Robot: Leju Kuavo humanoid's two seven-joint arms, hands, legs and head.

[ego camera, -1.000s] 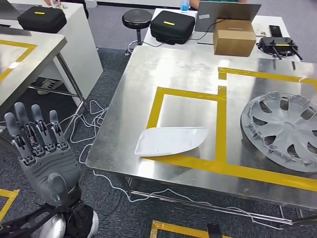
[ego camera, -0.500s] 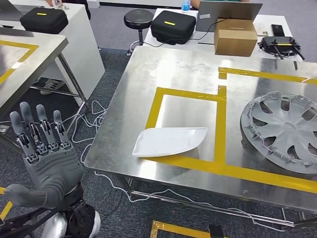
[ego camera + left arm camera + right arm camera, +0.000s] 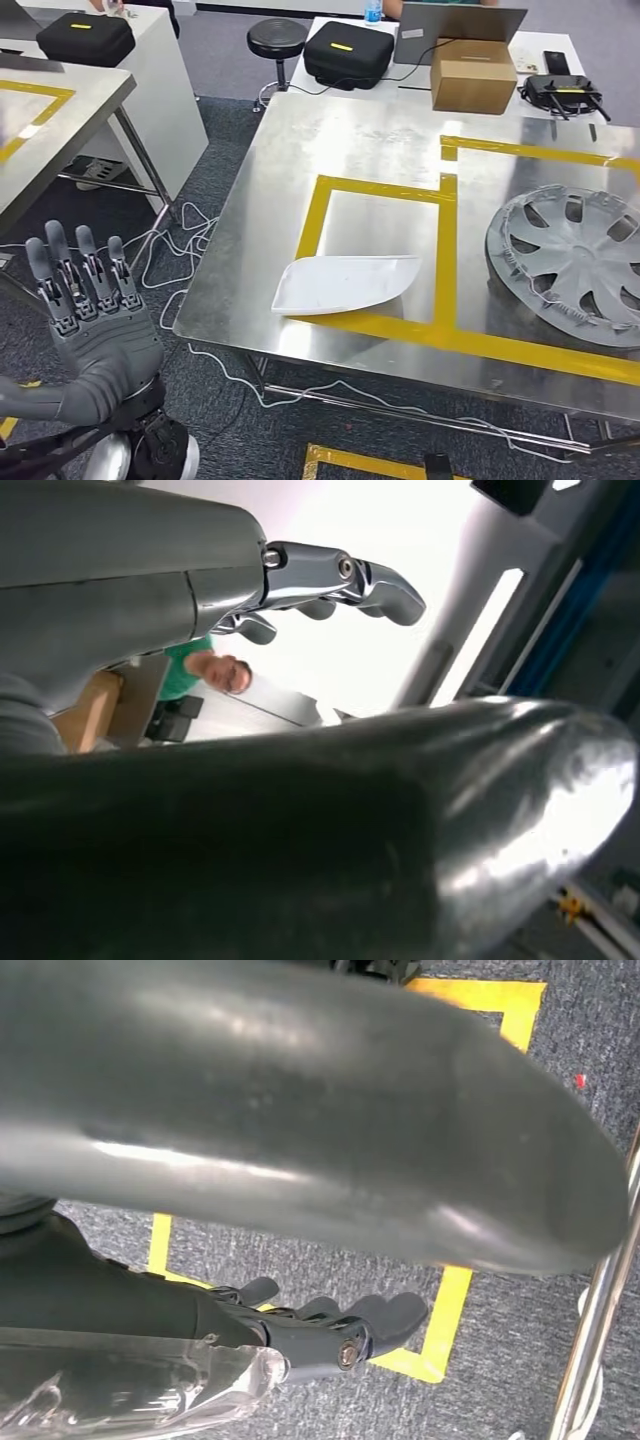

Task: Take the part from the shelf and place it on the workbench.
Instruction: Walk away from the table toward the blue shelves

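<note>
A: Which step is this?

B: Placing looks done. The white part (image 3: 343, 284) lies flat on the table (image 3: 249, 240), across the yellow tape (image 3: 445, 250), beside the hubcap (image 3: 573, 260). The left robot hand (image 3: 90, 320) is raised off the table's edge, released, fingers straight and apart, holding nothing.

A: And the right robot hand (image 3: 332, 1325)?

B: Hanging over the carpet, fingers seemingly loose and empty, though the wrist view is poor. Next move, I'd judge, is simply lowering the left arm clear.
</note>
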